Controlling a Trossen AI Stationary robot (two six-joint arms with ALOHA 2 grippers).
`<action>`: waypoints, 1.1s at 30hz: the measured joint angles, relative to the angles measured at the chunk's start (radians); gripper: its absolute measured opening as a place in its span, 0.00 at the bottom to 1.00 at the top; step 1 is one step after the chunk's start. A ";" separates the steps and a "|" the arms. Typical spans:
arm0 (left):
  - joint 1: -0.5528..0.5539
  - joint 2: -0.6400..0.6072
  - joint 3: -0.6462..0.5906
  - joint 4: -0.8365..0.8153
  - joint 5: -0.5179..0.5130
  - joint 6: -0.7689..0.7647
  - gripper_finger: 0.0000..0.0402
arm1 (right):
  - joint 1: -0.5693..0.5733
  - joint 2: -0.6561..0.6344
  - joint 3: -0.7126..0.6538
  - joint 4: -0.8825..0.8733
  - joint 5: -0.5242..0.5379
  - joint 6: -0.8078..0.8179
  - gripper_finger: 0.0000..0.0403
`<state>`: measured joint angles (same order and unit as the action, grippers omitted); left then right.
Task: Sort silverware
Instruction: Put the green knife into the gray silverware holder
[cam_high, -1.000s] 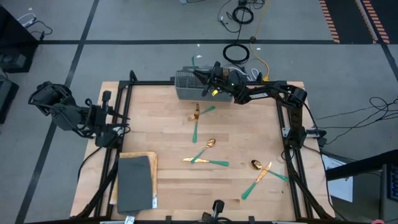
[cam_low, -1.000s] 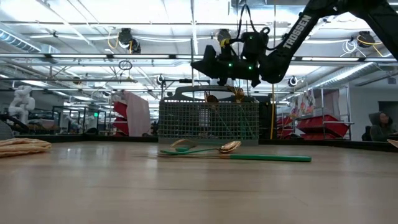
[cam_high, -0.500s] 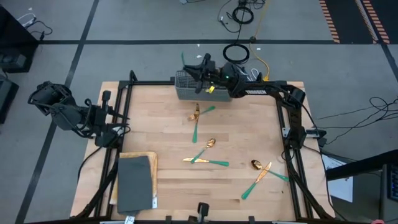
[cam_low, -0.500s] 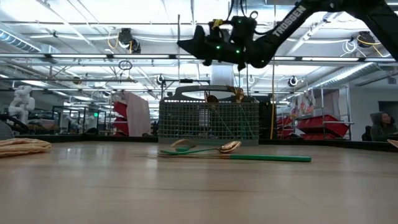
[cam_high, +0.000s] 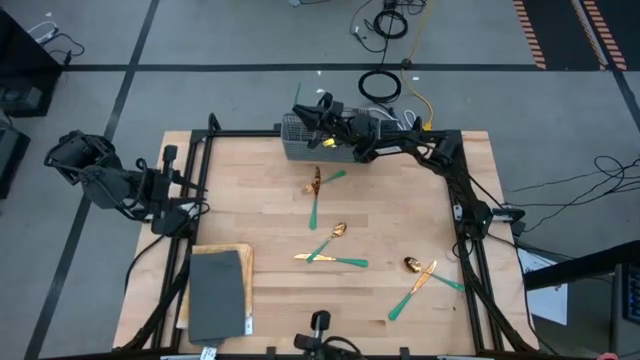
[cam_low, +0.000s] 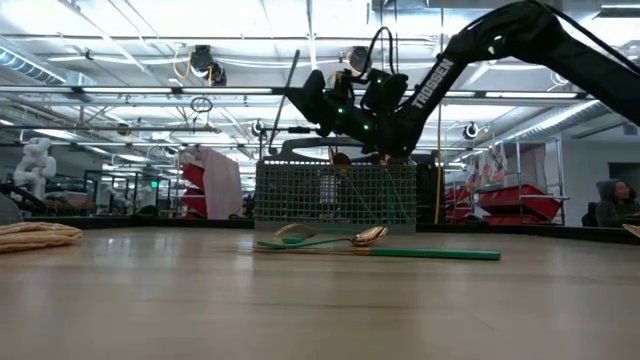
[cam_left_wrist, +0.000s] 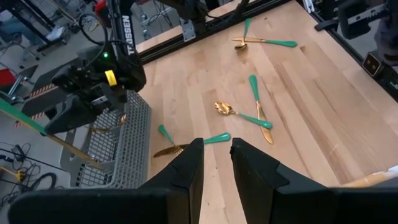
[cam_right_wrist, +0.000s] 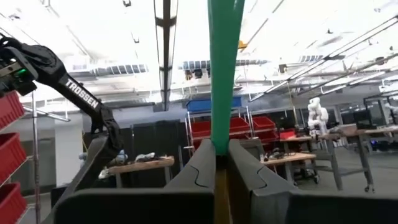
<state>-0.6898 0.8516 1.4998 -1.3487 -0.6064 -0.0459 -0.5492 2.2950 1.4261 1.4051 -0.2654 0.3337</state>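
Right end effector (cam_high: 312, 113), clenched on a slim teal-handled gold utensil (cam_right_wrist: 224, 74), poised above the grey wire basket (cam_high: 305, 140) at the wooden tabletop's (cam_high: 260, 210) far edge; remaining gold-and-teal silverware (cam_high: 330, 250) scattered mid-tabletop; left end effector (cam_high: 190, 195) idle, part-open, at left edge.

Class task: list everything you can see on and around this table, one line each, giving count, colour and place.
Gold-headed, teal-handled silverware pieces: six, in three pairs on the wooden table.
Matching teal-handled piece: one, held above the basket.
Grey wire basket: one, back edge, gold heads inside.
Dark grey pad: one, front-left corner, on tan cloth.
Left gripper: jaws open, empty, left edge.
Right gripper: jaws shut on the piece.
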 joint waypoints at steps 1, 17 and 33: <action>0.000 0.000 0.000 0.000 0.000 0.000 0.22 | 0.000 0.002 0.000 -0.002 -0.001 -0.001 0.00; 0.000 -0.004 0.000 0.000 0.000 -0.001 0.22 | 0.009 0.000 -0.001 -0.091 0.008 -0.069 0.05; 0.000 -0.004 0.000 0.000 0.017 -0.026 0.22 | 0.024 -0.002 -0.004 -0.097 0.026 -0.072 0.15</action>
<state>-0.6895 0.8474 1.4998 -1.3487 -0.5891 -0.0715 -0.5255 2.2932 1.4224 1.3077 -0.2396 0.2617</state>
